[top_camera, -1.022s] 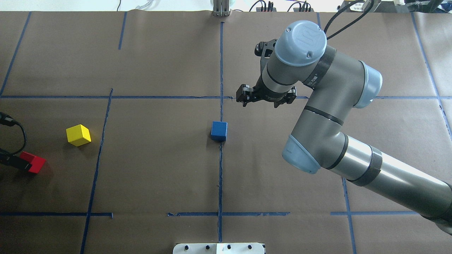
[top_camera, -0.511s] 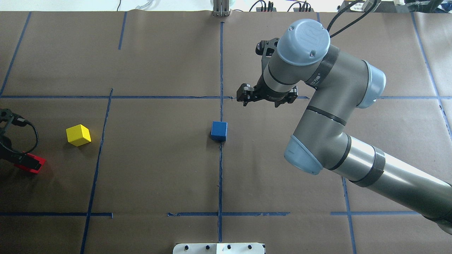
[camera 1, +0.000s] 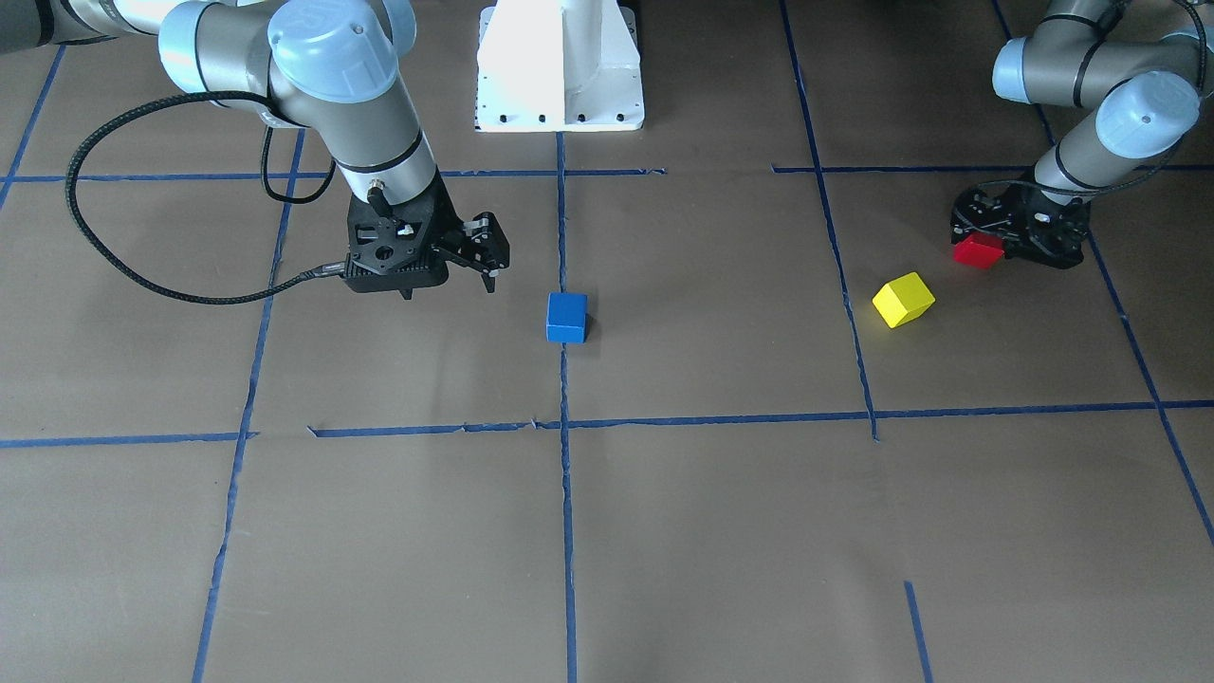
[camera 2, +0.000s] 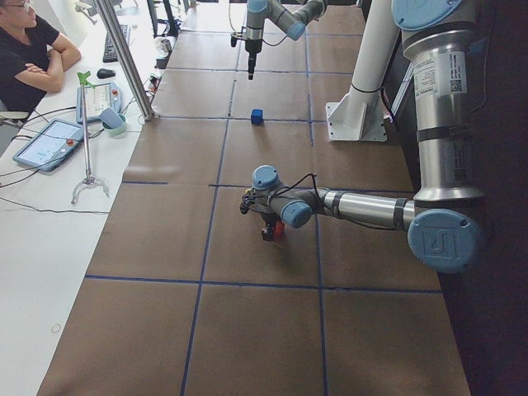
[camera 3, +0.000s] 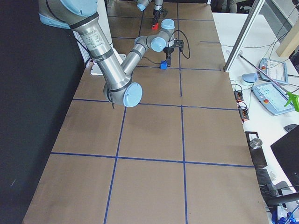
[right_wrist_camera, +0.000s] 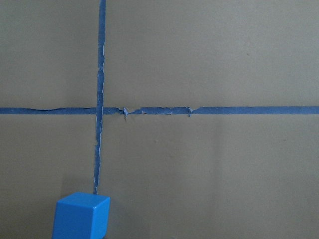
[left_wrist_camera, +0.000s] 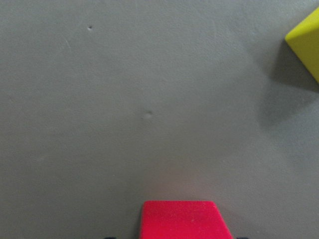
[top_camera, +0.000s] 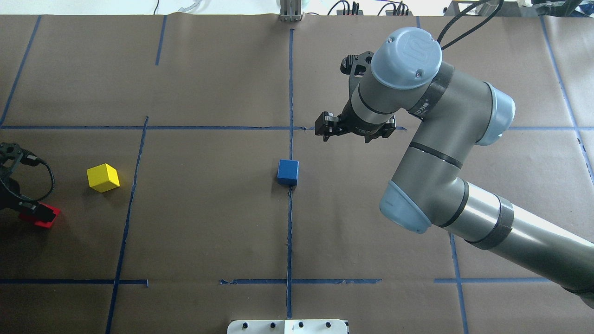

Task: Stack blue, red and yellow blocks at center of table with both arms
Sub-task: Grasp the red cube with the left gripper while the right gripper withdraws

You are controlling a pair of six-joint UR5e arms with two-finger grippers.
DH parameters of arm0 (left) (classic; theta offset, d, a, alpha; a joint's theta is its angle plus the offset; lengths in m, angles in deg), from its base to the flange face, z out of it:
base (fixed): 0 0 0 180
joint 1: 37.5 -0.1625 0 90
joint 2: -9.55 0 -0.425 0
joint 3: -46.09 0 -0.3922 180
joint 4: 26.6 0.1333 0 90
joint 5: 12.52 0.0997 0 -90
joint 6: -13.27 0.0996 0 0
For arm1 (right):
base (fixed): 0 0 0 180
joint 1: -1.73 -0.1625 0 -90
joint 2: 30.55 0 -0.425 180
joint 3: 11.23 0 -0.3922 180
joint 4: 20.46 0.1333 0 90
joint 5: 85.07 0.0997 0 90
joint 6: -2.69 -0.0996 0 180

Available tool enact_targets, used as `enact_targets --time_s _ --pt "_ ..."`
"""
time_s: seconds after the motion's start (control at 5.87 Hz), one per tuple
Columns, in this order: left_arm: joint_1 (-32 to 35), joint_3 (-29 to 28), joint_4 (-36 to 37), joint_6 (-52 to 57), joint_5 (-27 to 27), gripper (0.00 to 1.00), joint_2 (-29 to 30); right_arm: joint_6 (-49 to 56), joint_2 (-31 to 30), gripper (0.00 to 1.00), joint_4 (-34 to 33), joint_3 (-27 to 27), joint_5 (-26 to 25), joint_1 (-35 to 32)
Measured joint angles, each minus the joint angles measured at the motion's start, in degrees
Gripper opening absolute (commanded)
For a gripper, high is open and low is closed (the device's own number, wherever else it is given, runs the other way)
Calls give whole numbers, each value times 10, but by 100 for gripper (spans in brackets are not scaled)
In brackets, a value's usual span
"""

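Overhead view of a table point(top_camera: 209, 79) covered in brown paper and marked into squares by blue tape lines point(top_camera: 289, 232). A blue block point(top_camera: 287, 172) sits alone at the centre of the frame, on the vertical tape line, just below the point where it crosses a horizontal one. The right arm point(top_camera: 464, 208) enters from the lower right corner and bends up toward the middle. Its right gripper point(top_camera: 355, 134) hangs to the upper right of the blue block, apart from it, with fingers spread wide and nothing between them.

At the far left edge, a little below the middle, the left gripper point(top_camera: 29, 211) is only partly in frame, and its fingers are closing around a red block point(top_camera: 41, 217). That block is not yet lifted off the paper. A yellow block point(top_camera: 103, 177) lies just up and to the right of the red one, turned at an angle to the tape lines and not touching it.

In the view facing the robot the layout is mirrored, with the white robot base point(camera 1: 560, 66) at top centre.

The left wrist camera shows the red block at bottom centre and a corner of the yellow block at upper right. The right wrist camera shows the blue block at lower left, below the tape crossing.
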Motion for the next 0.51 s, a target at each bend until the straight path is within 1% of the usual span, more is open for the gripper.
enact_targets --time_s 0.17,0.34,0.51 --pt "0 9 -1 -4 -2 0 1 0 -1 100 0 -3 0 0" --pt "1 41 5 -27 -4 0 8 0 -6 100 -1 -12 0 -1" --pt "1 93 39 -72 -6 0 29 0 -17 100 -1 -26 2 -4"
